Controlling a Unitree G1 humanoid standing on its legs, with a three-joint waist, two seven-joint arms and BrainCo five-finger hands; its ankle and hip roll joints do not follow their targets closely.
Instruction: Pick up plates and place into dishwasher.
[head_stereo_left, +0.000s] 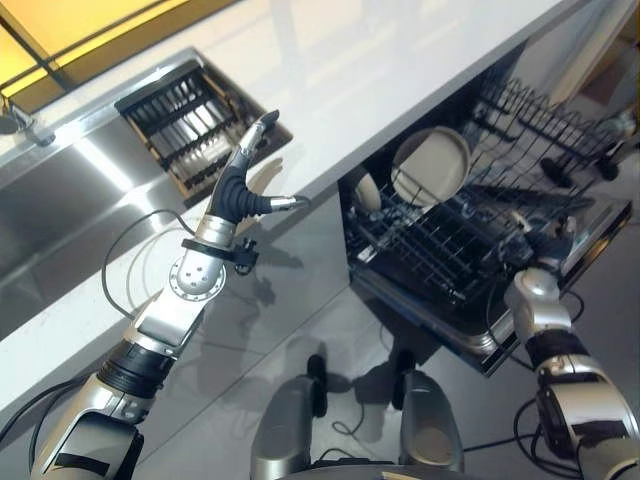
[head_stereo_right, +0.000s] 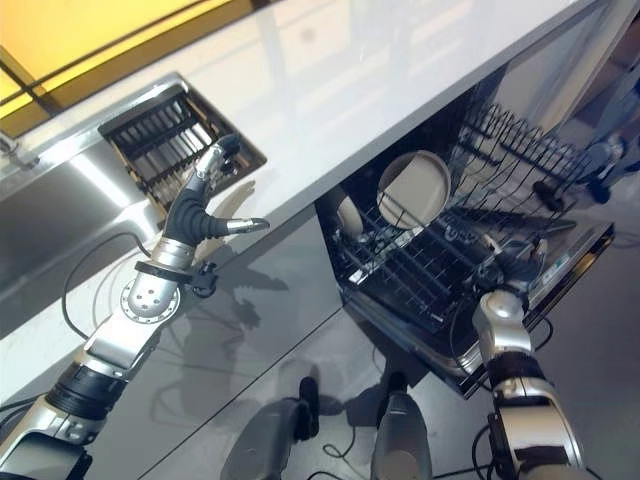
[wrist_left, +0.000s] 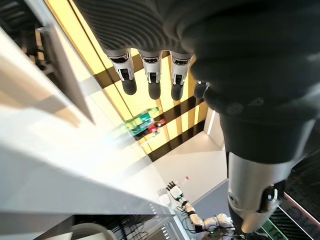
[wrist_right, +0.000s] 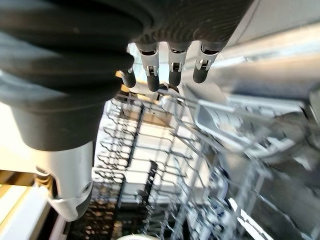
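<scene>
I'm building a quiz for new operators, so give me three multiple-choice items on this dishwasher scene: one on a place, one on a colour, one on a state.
1. Where does the round plate stand?
A. in the dishwasher's lower rack
B. in the sink
C. on the counter

2. What colour is the counter?
A. black
B. white
C. red

3. How is the left hand?
A. shut on a plate
B. open, holding nothing
C. shut on the rack

Answers: 1 A, the plate is upright among the rack's wires. 2 B, the top is plain white. 3 B, its fingers are straight in the wrist view.
</scene>
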